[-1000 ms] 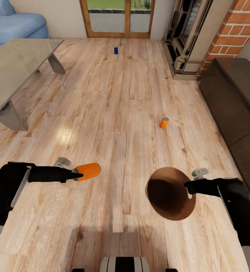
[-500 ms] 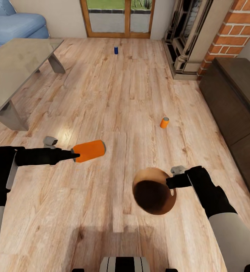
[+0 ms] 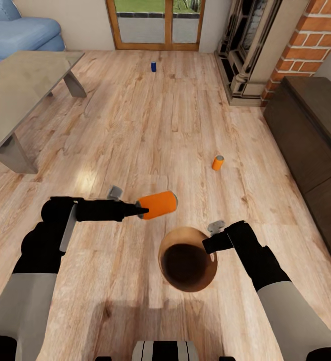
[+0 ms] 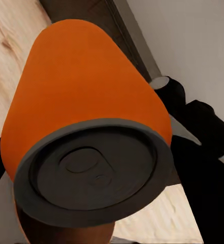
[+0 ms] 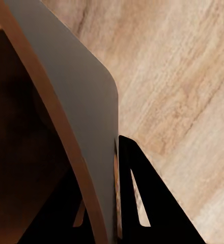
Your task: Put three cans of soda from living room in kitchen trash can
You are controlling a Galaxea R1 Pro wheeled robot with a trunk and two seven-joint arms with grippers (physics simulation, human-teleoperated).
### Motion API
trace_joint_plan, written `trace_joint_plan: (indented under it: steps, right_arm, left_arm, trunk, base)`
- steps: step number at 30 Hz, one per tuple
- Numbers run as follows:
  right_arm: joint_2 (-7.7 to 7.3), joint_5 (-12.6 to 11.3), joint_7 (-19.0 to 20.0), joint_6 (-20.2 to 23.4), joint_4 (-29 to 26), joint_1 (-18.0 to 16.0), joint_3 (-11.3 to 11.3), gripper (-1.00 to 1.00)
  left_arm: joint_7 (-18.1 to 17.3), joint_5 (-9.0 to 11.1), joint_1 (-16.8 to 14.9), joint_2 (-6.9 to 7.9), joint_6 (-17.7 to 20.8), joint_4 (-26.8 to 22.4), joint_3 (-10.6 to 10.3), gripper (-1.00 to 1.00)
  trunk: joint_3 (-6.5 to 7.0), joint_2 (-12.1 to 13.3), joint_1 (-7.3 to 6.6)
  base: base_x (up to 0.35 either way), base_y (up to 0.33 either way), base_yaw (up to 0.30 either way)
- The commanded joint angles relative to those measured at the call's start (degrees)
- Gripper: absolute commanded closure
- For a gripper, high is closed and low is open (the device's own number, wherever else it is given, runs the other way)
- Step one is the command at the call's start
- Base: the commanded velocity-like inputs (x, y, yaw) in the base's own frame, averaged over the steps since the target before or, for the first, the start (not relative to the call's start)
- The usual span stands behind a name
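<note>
Head view: first can poised beside the bin's mouth

An orange soda can (image 3: 156, 205) lies sideways in the left gripper (image 3: 141, 210), whose fingers are clamped on its lid end; the free end points toward the trash can (image 3: 188, 258), near its rim but not yet over the opening. The right gripper (image 3: 210, 244) is closed on the bin's rim, one finger (image 5: 137, 193) outside the grey wall, holding the bin off the floor with its copper-brown inside facing up. The left wrist view shows the can's dark lid (image 4: 94, 170) close up. A second orange can (image 3: 218, 162) stands on the wood floor well beyond, and the dark blue can (image 3: 153, 66) stands near the glass doors (image 3: 157, 22). To finish this step well, I judge the can should be carried fully over the opening before the fingers part, with the bin kept level so nothing tips out
</note>
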Motion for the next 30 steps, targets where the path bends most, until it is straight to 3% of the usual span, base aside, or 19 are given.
trace_joint_plan:
  steps: [1,4,9,12,16,18,24,28,30]
  right_arm:
    - [0.39,-0.95,0.38,0.35,-0.01,-0.01,0.16,1.0]
    - [0.94,-0.9,0.2,0.35,-0.01,-0.07,0.44,1.0]
    - [1.22,-0.88,0.1,0.35,-0.02,-0.26,0.54,1.0]
    - [1.31,-0.88,0.09,0.35,-0.04,-0.44,0.56,1.0]
    - [1.32,-0.88,0.05,0.35,-0.02,-0.88,0.56,1.0]
    - [1.3,-0.88,0.04,0.35,-0.02,-0.98,0.54,1.0]
    - [1.32,-0.88,0.03,0.35,-0.02,-1.77,0.49,1.0]
    - [1.32,-0.88,0.03,0.35,-0.02,-1.9,0.49,1.0]
    - [1.4,-0.88,0.03,0.35,-0.04,-1.95,0.54,1.0]
  left_arm:
    - [1.1,-0.01,0.06,-0.21,0.0,0.01,-1.7,1.0]
    - [3.62,-0.04,0.12,-0.47,0.0,0.02,-3.81,1.0]
    - [5.77,-0.02,0.21,-0.56,0.0,0.02,-5.65,1.0]
    - [7.33,0.02,0.21,-0.58,0.0,-0.02,-9.8,1.0]
    - [8.7,0.16,0.19,-0.55,0.0,-0.12,-13.03,1.0]
    - [8.88,0.17,0.22,-0.54,0.0,-0.13,-13.63,1.0]
    - [9.17,0.26,0.55,-0.25,0.0,-0.77,-21.16,1.0]
    - [9.27,0.22,0.63,-0.11,0.0,-0.78,-23.06,1.0]
    - [11.8,0.01,0.67,-0.2,0.0,-0.4,-25.37,1.0]
  trunk:
    - [0.0,0.0,0.0]
    - [0.0,0.0,0.0]
    - [0.0,0.0,0.0]
    - [0.0,0.0,0.0]
    - [0.0,0.0,0.0]
    - [0.0,0.0,0.0]
    - [0.0,0.0,0.0]
    - [0.0,0.0,0.0]
    - [0.0,0.0,0.0]
  base:
    - [0.0,0.0,0.0]
    - [0.0,0.0,0.0]
    - [0.0,0.0,0.0]
    - [0.0,0.0,0.0]
    - [0.0,0.0,0.0]
    - [0.0,0.0,0.0]
    - [0.0,0.0,0.0]
    - [0.0,0.0,0.0]
    - [0.0,0.0,0.0]
